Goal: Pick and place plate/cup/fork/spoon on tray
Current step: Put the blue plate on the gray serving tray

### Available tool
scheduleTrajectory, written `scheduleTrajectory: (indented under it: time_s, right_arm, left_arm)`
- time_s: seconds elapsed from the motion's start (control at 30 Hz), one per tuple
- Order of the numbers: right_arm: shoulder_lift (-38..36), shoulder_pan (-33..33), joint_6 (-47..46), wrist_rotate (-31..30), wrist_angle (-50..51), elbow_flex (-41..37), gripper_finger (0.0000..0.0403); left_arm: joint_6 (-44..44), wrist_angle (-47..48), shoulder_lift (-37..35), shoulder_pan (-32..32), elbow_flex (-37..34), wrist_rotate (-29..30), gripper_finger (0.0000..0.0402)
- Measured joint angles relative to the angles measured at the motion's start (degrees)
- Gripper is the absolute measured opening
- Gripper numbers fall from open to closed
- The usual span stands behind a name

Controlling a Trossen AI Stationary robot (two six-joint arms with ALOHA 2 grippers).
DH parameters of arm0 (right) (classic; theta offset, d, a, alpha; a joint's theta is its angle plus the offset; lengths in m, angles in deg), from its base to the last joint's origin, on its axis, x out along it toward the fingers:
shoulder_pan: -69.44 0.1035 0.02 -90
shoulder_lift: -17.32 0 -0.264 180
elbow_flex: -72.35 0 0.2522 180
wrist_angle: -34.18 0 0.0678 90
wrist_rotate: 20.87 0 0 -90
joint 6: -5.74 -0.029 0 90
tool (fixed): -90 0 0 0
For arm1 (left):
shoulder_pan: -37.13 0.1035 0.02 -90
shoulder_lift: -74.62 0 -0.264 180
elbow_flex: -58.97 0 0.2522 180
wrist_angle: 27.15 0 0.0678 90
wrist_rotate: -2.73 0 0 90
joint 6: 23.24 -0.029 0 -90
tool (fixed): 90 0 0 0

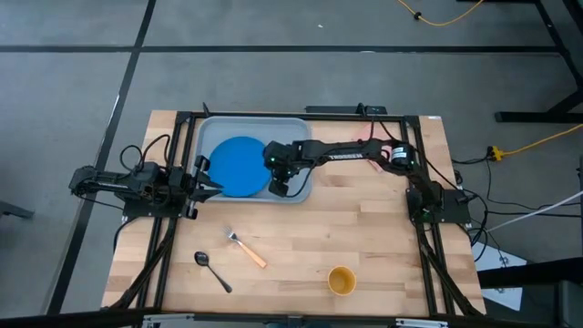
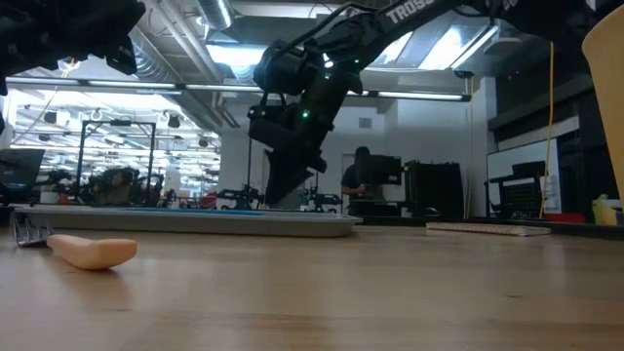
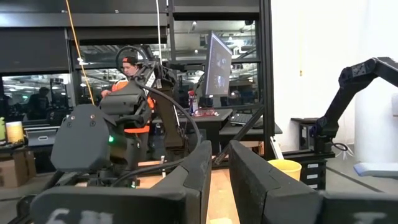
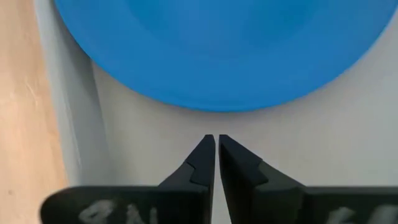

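- The left claw [image 1: 215,188] waits at the tray's left edge, fingers nearly together, empty
- The plate [image 1: 240,166] lies in the tray [image 1: 298,127]
- The right claw [image 1: 276,188] hovers beside the plate, nearly closed, empty
- Spoon [image 1: 212,270], fork [image 1: 246,248], cup [image 1: 342,281] rest on the counter [image 1: 364,228]

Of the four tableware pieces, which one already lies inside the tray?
The blue plate alone lies inside the grey-blue tray. The cup, the fork and the spoon lie on the bare wooden table, outside the tray.
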Motion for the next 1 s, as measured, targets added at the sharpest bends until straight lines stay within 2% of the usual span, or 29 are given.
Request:
scheduleTrajectory:
  time_s: [0.23, 1.0]
  right_arm:
    - [1.3, 0.1, -0.3, 1.9, -1.3, 0.0, 0.0028]
    - [3.2, -0.4, -0.1, 2.0, -6.2, 0.0, 0.0028]
  left_arm:
    - [0.0, 0.0, 0.0, 0.0, 0.0, 0.0, 0.0049]
    - [0.0, 0.0, 0.0, 0.0, 0.0, 0.0, 0.0049]
